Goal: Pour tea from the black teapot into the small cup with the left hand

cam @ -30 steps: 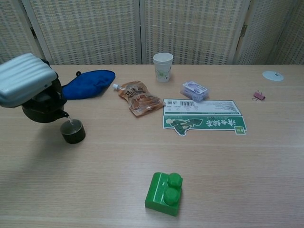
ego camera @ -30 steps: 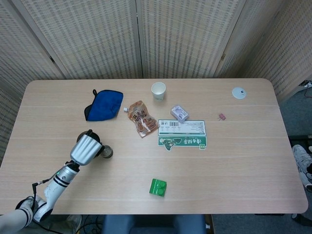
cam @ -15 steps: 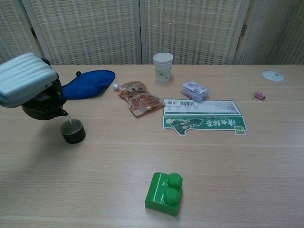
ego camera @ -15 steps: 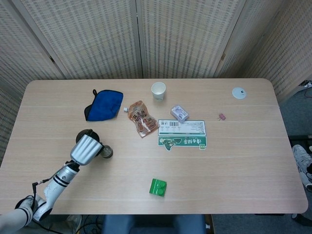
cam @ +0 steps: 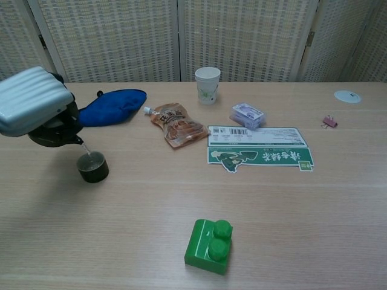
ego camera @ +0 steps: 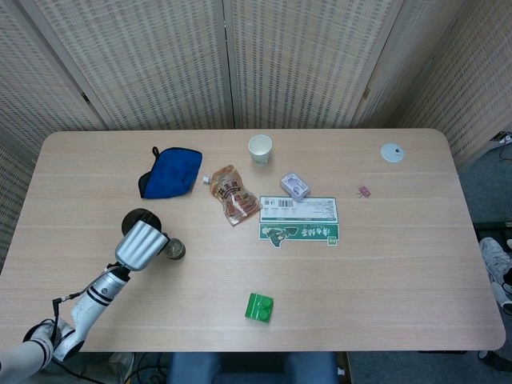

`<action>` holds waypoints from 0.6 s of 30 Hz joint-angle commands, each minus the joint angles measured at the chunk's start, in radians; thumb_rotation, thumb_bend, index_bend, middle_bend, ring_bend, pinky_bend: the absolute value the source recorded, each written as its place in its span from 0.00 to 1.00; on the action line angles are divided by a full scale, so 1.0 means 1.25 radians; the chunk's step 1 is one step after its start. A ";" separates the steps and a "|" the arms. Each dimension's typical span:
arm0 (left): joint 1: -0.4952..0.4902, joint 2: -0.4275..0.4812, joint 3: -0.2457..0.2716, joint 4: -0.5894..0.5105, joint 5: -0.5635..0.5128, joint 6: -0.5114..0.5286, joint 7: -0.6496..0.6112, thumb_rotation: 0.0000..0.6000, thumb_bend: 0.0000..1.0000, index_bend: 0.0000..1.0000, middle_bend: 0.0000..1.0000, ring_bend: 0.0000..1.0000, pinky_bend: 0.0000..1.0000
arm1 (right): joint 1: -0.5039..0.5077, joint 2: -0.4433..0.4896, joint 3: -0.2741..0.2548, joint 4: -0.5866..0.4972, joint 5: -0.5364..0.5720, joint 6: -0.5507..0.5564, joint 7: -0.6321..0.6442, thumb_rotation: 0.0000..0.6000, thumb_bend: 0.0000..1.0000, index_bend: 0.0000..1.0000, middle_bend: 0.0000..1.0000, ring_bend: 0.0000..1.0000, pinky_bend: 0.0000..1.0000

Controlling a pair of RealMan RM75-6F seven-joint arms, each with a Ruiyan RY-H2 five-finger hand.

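My left hand [cam: 30, 109] [ego camera: 141, 245] holds the black teapot [cam: 55, 133] [ego camera: 138, 218] above the table at the near left. The silver back of the hand hides most of the pot. The pot tilts with its spout over the small dark cup [cam: 92, 167] [ego camera: 174, 250], and a thin stream of tea runs from the spout into the cup. The cup stands on the table just right of the hand. My right hand shows in neither view.
A blue pouch [cam: 112, 106] lies behind the teapot. A snack packet [cam: 178, 125], a paper cup [cam: 207, 85], a small wrapped pack [cam: 247, 115] and a green-and-white box [cam: 260, 154] lie mid-table. A green brick [cam: 209, 246] sits near the front; a pink clip [cam: 328, 122] and white disc [cam: 347, 96] far right.
The teapot has stayed about in place above the cup while it keeps pouring. The cup has stayed in place.
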 commanded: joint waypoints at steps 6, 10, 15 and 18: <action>0.004 -0.004 0.002 0.003 -0.003 0.001 0.001 0.91 0.45 1.00 1.00 0.97 0.50 | 0.000 -0.001 0.000 0.001 0.001 -0.002 -0.001 1.00 0.19 0.26 0.32 0.24 0.16; 0.005 -0.003 0.001 -0.003 -0.008 -0.002 -0.006 0.90 0.45 1.00 1.00 0.97 0.50 | 0.000 -0.002 -0.001 0.002 0.001 -0.002 0.000 1.00 0.19 0.26 0.32 0.24 0.16; 0.006 0.001 -0.002 -0.020 -0.018 -0.009 -0.025 0.89 0.45 1.00 1.00 0.97 0.50 | -0.001 -0.002 0.000 0.002 0.002 -0.001 0.000 1.00 0.19 0.26 0.32 0.24 0.16; 0.006 0.002 -0.007 -0.026 -0.024 -0.009 -0.035 0.89 0.45 1.00 1.00 0.97 0.50 | -0.001 -0.002 0.000 0.002 0.003 0.000 -0.001 1.00 0.19 0.26 0.32 0.24 0.16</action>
